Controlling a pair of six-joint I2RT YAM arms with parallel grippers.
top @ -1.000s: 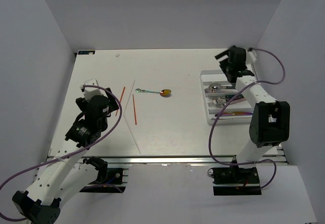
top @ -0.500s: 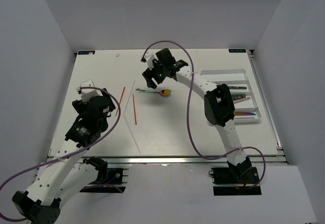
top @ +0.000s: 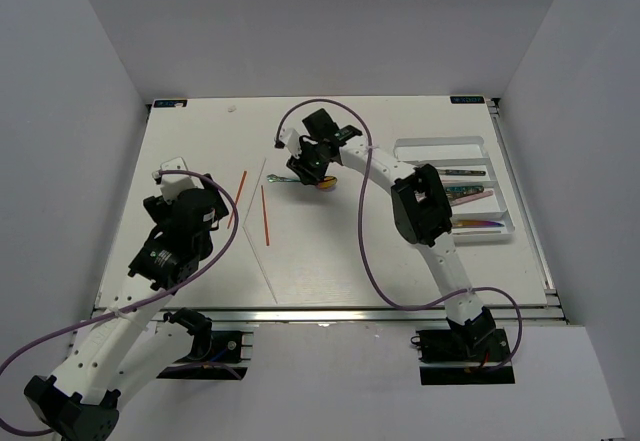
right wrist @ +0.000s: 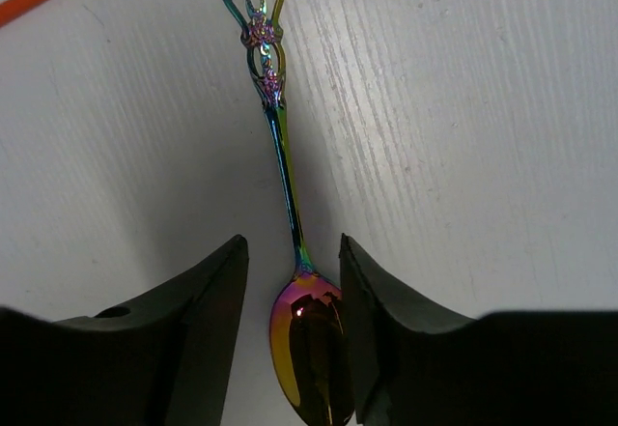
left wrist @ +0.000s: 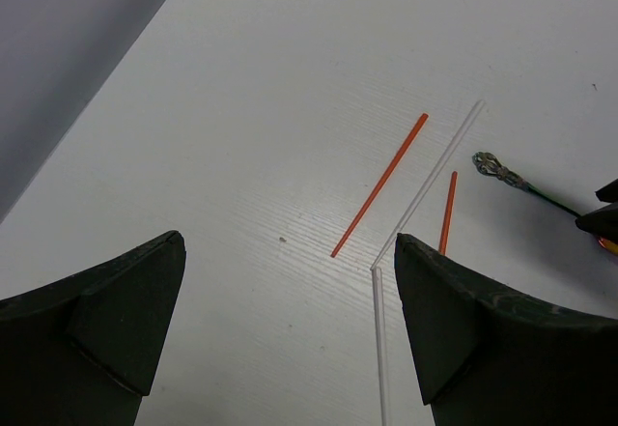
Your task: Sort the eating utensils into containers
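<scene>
Right gripper (right wrist: 293, 281) open, low over iridescent spoon (right wrist: 280, 156) on table (right wrist: 463, 107); jaws straddle neck where bowl meets handle, handle pointing ahead. Left gripper (left wrist: 290, 291) open wide, holding nothing; red chopsticks (left wrist: 379, 184) and white chopsticks (left wrist: 430, 180) just ahead. Tray (top: 440, 145) well apart from both.

A white table (top: 320, 253) with a faint wood grain stood enclosed on three sides by plain pale grey walls (top: 320, 31) under soft, even light.
</scene>
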